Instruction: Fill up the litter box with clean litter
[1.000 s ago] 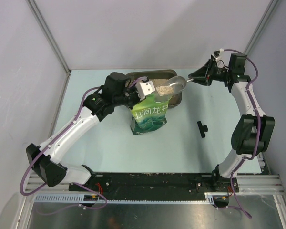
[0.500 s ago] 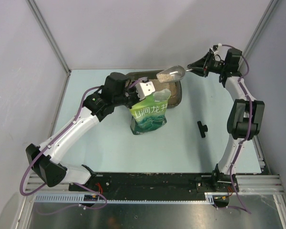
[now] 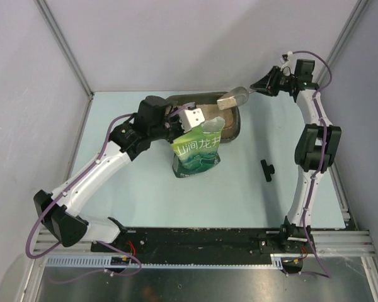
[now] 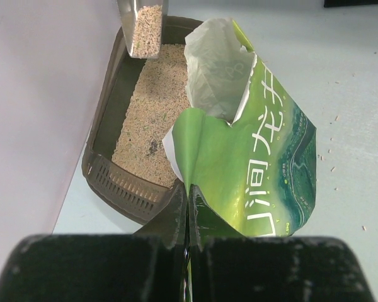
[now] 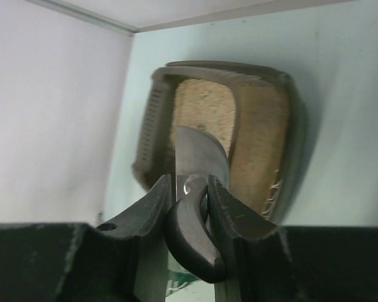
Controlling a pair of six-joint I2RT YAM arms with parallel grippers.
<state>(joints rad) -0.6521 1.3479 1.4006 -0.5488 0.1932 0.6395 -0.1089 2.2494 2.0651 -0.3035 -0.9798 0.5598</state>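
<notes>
- Top external view: our right gripper [image 3: 259, 88] sits further back than a second ago. The silver scoop [image 3: 232, 99], clamped by its dark handle, is no longer above the bag's mouth but over the far right end of the litter box [image 3: 237, 129].
- Half a second ago the scoop rode level with its load showing. Now it is tilted, still open side up, which we read as the tip-out starting.
- From the left wrist we see granules still in the scoop, so we judge this load not yet delivered.
- Clean litter [image 4: 152, 116] already covers most of the box floor, and this scoop adds to it.
- Our left gripper [image 4: 188, 217] has not moved. It is pinched shut on the edge of the green bag [image 4: 264, 170], holding it upright and open just beside the box.
- The table [image 3: 145, 189] is pale blue-green, with stray granules near the bag and a small black part [image 3: 266, 170] lying well apart to the right.
- Plain pale lilac walls close in the left, back and right.
</notes>
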